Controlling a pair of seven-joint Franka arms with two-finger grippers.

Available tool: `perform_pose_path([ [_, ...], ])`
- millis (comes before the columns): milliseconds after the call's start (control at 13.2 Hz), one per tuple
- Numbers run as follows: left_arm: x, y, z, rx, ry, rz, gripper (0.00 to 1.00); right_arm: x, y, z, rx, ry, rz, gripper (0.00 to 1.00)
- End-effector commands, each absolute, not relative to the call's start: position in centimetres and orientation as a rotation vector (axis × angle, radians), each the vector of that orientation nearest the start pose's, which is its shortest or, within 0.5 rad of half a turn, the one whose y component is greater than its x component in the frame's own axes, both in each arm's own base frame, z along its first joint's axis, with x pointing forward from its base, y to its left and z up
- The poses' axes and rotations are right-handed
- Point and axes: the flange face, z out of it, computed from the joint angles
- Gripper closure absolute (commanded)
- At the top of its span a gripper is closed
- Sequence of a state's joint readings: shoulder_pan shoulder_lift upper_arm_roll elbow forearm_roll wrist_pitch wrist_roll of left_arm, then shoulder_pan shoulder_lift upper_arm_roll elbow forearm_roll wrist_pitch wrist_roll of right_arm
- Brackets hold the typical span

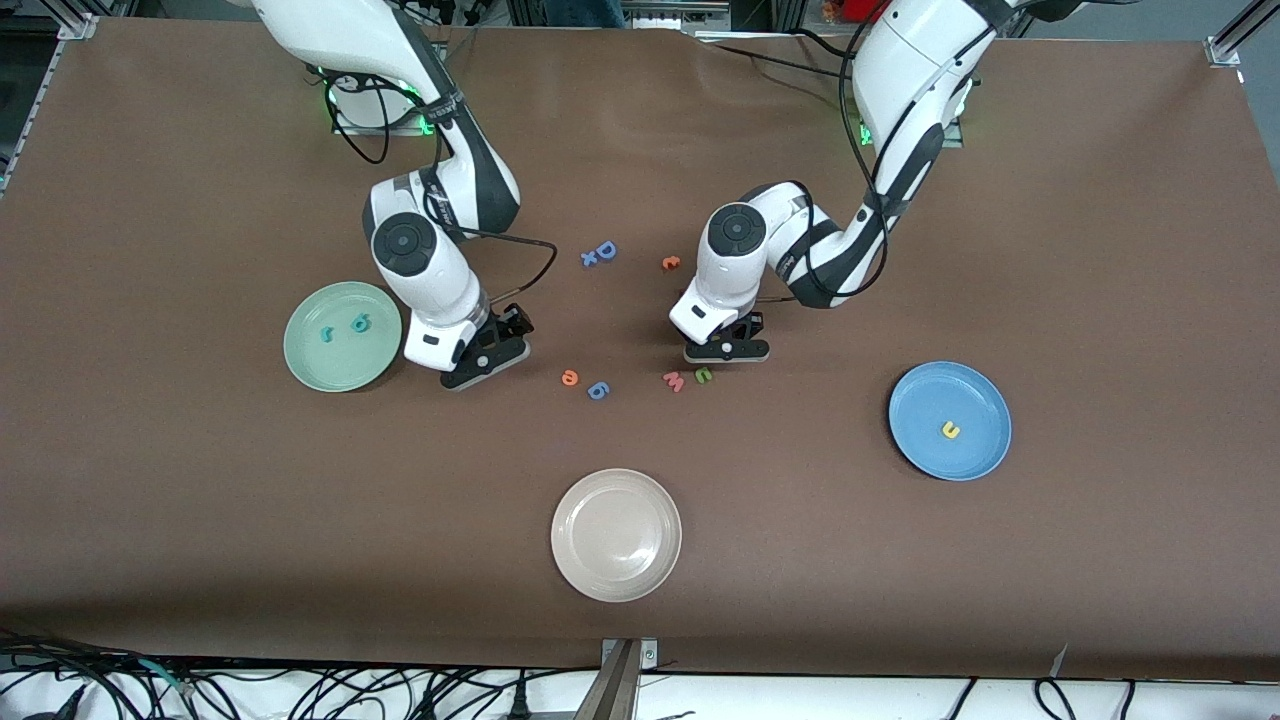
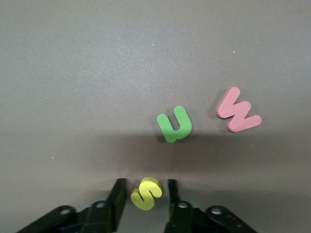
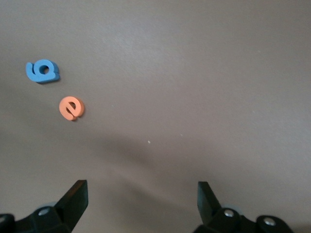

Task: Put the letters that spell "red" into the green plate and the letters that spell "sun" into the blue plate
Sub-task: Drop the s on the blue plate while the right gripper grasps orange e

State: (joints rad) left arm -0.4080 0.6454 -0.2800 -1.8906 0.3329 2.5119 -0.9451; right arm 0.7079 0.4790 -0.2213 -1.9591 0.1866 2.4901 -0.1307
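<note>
We see a brown tabletop (image 1: pixel 1000 600). Only the left wrist view shows the left gripper (image 2: pixel 146 194) fingers flanking, perhaps clamping, the yellow "s" (image 2: pixel 146 193); the right gripper (image 3: pixel 141 196) gapes wide.

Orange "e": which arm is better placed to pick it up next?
Right. Its open pincer hangs beside the green plate, close to the orange "e". The left pincer brackets the yellow "s".

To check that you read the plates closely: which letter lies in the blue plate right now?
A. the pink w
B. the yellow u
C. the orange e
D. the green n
B: the yellow u lies alone in the blue plate; the green n, the pink w and the orange e lie on the bare table.
</note>
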Motion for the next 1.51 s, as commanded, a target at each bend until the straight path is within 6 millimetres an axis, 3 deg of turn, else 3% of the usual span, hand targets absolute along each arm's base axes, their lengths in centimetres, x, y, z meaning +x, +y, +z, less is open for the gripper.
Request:
perform_pose_path([
  [0, 49.0, -39.5, 16.8, -3.106, -0.070, -0.066, 0.70, 55.8, 32.9, 23.4, -3.005, -0.775, -0.075, 0.00],
  [302, 49.0, -39.4, 16.7, -3.104, -0.073, -0.064, 0.81, 57.1, 36.9, 22.3, -2.987, -0.856, -0.121, 0.00],
  [454, 50.2, -39.0, 18.0, -3.109, -0.083, -0.089, 0.85, 56.2, 39.7, 20.5, -2.997, -0.854, -0.119, 0.00],
  [680, 52.8, -35.9, 19.6, -3.099, -0.138, -0.094, 0.88, 55.9, 42.3, 19.3, -3.022, -0.799, -0.138, 0.00],
  [983, 57.6, -31.0, 21.9, -3.082, -0.067, 0.023, 0.88, 55.9, 42.0, 18.4, -3.026, -0.826, -0.137, 0.00],
  [1134, 60.9, -26.7, 24.0, -3.084, 0.009, 0.121, 0.88, 55.9, 41.6, 18.0, -3.033, -0.829, -0.129, 0.01],
  [1210, 62.2, -24.4, 25.0, -3.092, 0.061, 0.164, 0.88, 55.8, 41.4, 17.4, -3.038, -0.827, -0.116, 0.07],
  [1361, 64.1, -19.4, 25.6, -3.116, 0.170, 0.212, 0.88, 56.0, 41.2, 17.5, -3.040, -0.819, -0.116, 0.46],
  [1436, 64.9, -16.8, 25.6, -3.121, 0.226, 0.214, 0.87, 56.0, 41.2, 17.4, -3.041, -0.821, -0.115, 0.51],
])
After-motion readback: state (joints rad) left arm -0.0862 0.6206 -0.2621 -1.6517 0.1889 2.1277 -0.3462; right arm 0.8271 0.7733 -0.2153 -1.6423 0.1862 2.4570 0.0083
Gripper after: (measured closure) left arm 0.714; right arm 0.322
